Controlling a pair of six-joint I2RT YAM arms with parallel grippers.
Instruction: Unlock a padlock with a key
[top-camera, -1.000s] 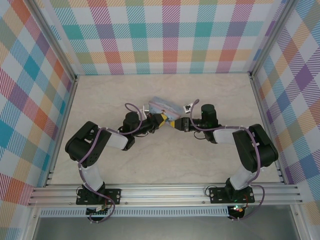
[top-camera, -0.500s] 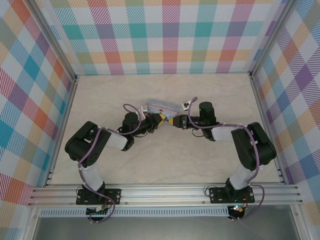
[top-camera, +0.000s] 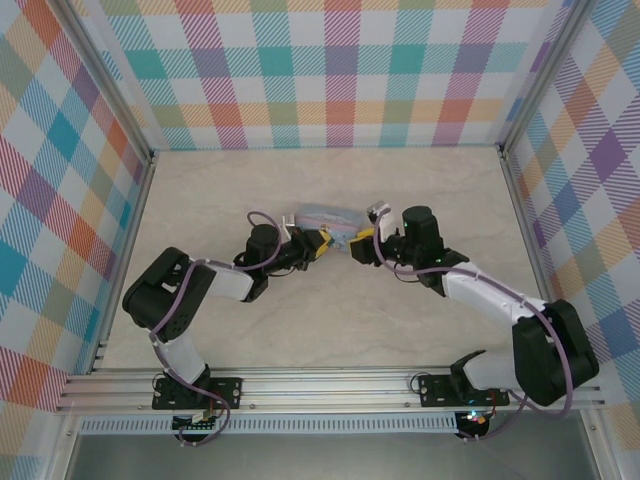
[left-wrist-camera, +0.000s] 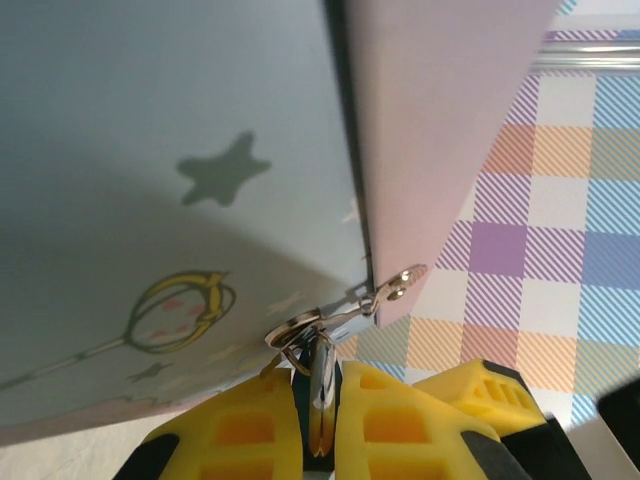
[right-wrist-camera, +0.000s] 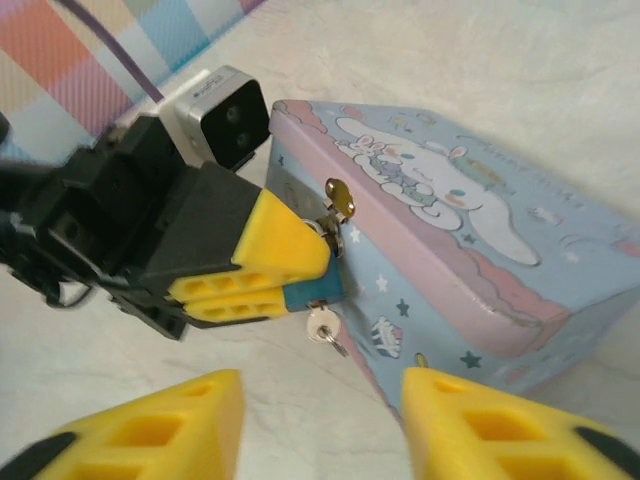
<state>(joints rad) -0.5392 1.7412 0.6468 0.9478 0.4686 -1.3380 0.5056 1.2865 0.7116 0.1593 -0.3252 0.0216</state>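
My left gripper (right-wrist-camera: 300, 272) is clamped shut on the padlock (right-wrist-camera: 316, 290), blue body pinched at the yellow fingertips, centre of the right wrist view. The key (right-wrist-camera: 322, 327) hangs just under the padlock body, small and silvery; I think it sits in the keyhole but can't confirm. The padlock is right against the tin's (right-wrist-camera: 470, 250) front wall, just below a gold hasp (right-wrist-camera: 340, 198) on the lid edge.

My right gripper (right-wrist-camera: 320, 425) is about half open, holding nothing, its two yellow fingers at the bottom edge of that view, apart from the padlock and key.

In the left wrist view the tin wall takes up the upper left, and a silvery bit of metal sits squeezed between my fingers (left-wrist-camera: 400, 420) at bottom centre.

No readable writing or brand. The tin's prints are a white cartoon character, stars and clouds.

Count: one tin, one padlock, one key, two grippers.

From the top, both grippers meet at the tin in mid-frame on the pale table (top-camera: 330, 320), with plaid walls (top-camera: 340, 70) around it.
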